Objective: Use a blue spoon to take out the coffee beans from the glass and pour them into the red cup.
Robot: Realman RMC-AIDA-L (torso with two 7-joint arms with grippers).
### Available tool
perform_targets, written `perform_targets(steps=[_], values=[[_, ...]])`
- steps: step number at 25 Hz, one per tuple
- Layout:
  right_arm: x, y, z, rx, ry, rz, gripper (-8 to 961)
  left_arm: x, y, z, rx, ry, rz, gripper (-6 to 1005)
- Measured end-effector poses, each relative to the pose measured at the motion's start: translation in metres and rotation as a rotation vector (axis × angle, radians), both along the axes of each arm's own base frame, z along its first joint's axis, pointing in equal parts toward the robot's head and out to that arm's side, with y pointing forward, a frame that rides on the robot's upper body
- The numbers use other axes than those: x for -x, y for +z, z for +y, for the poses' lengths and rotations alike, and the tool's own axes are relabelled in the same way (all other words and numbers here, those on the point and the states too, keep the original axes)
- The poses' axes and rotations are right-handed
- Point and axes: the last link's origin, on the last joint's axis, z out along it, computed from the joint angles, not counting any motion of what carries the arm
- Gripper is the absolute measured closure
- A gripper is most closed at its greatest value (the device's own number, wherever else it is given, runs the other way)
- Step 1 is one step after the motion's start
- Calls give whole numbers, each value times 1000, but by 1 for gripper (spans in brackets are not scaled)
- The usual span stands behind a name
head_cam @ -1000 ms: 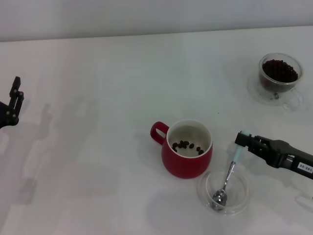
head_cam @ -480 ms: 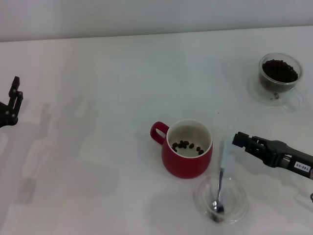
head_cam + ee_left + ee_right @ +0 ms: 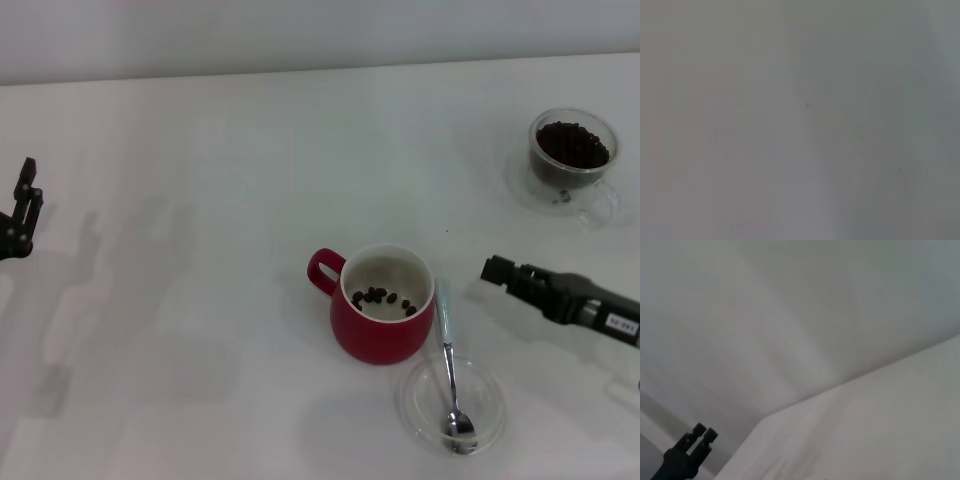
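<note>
The red cup (image 3: 383, 338) stands in the middle front of the table with a few coffee beans (image 3: 383, 298) on its white inside. The blue spoon (image 3: 446, 340) lies free, its metal bowl in a flat clear dish (image 3: 415, 398) and its pale blue handle lying beside the cup. My right gripper (image 3: 492, 269) is nearly closed and empty, a little right of the handle's tip. The glass (image 3: 573, 172), at the far right, holds many beans (image 3: 572, 143). My left gripper (image 3: 24, 203) is parked at the far left, fingers partly open.
The white table (image 3: 220, 200) runs back to a pale wall. The left gripper also shows far off in the right wrist view (image 3: 704, 431). The left wrist view shows only bare pale surface.
My right gripper let go of the spoon's handle. The handle swung left and came to rest beside the cup, bowl still in the dish. The right gripper drew back slightly right.
</note>
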Motion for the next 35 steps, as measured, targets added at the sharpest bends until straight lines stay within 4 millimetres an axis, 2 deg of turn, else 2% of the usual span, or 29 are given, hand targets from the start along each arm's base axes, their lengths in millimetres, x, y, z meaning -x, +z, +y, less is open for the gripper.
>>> perform_targets(steps=[4,9,12,17,21,27,35], values=[[-3,16,10,-66,1,-16,758,-1,0,1,-1,-2,1,446],[-14,55,23,-235,-8,-69,758,1,4,4,-20,7,-2,446],[-28,87,21,-351,-48,-100,758,1,9,8,-47,20,-12,446],[-54,124,8,-569,-128,-208,758,5,15,15,-84,65,-37,445],[-68,136,3,-697,-166,-340,758,7,15,21,-89,104,-47,445],[-74,132,9,-787,-186,-489,758,13,17,35,-117,204,-99,444],[-76,139,8,-865,-214,-521,758,1,15,35,-127,153,-133,444]])
